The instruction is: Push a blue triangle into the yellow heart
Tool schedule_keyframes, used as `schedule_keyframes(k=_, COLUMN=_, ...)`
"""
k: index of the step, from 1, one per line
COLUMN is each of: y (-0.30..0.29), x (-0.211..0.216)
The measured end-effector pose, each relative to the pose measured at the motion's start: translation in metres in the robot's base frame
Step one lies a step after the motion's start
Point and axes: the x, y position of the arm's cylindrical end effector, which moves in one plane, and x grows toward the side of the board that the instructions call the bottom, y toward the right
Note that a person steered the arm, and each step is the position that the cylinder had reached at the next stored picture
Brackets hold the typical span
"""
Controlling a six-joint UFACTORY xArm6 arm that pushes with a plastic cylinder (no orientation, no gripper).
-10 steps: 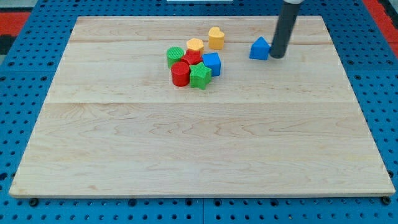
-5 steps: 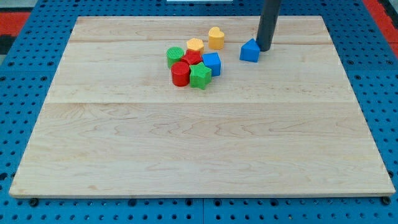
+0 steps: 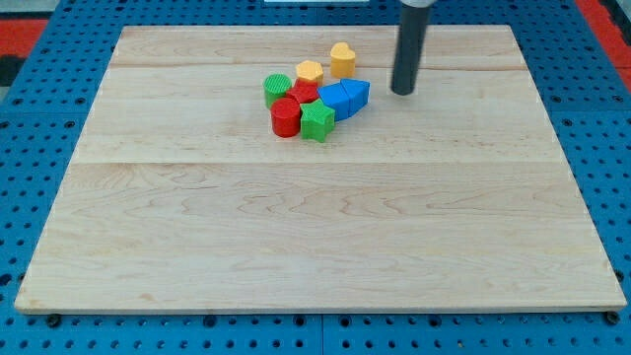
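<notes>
Camera view, 1 frame. Wooden desk [image 3: 315,227] lies on a blue pegboard [image 3: 30,148]. Landmark for everything below: the yellow heart [image 3: 342,59], which stands toward the view's top, a little right of centre.

Blue triangle [image 3: 357,94]: below and slightly right of the yellow heart, right by it, almost no wood showing between them. It lies pressed against a blue cube [image 3: 336,98] on its left side; the 2 blue pieces read almost as 1 shape, so the seam is hard to place.

Cluster, all below and left of the yellow heart:
- yellow hexagon-like block [image 3: 309,71], just left and slightly below the heart, not touching it;
- green block [image 3: 278,88], ribbed top, farthest left;
- red block [image 3: 305,92], in the middle, shape unclear;
- red cylinder [image 3: 286,116], lowest left;
- green star-like block [image 3: 316,122], lowest, touching the blue cube.
These pieces sit packed together.

My tip [image 3: 401,92]: right of the yellow heart and lower, near the blue triangle's right side with a small gap, not touching. Rod upright, running out of the view's top.

Fingers: there are none on this arm, only the rod.
</notes>
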Motion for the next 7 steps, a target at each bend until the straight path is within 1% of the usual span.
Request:
schedule_keyframes(k=2, y=-0.025, x=0.025)
schedule_keyframes(k=3, y=-0.049, x=0.027)
schedule_keyframes(k=4, y=-0.093, x=0.010)
schedule_keyframes(k=5, y=-0.124, x=0.006)
schedule_keyframes(k=7, y=-0.075, x=-0.017)
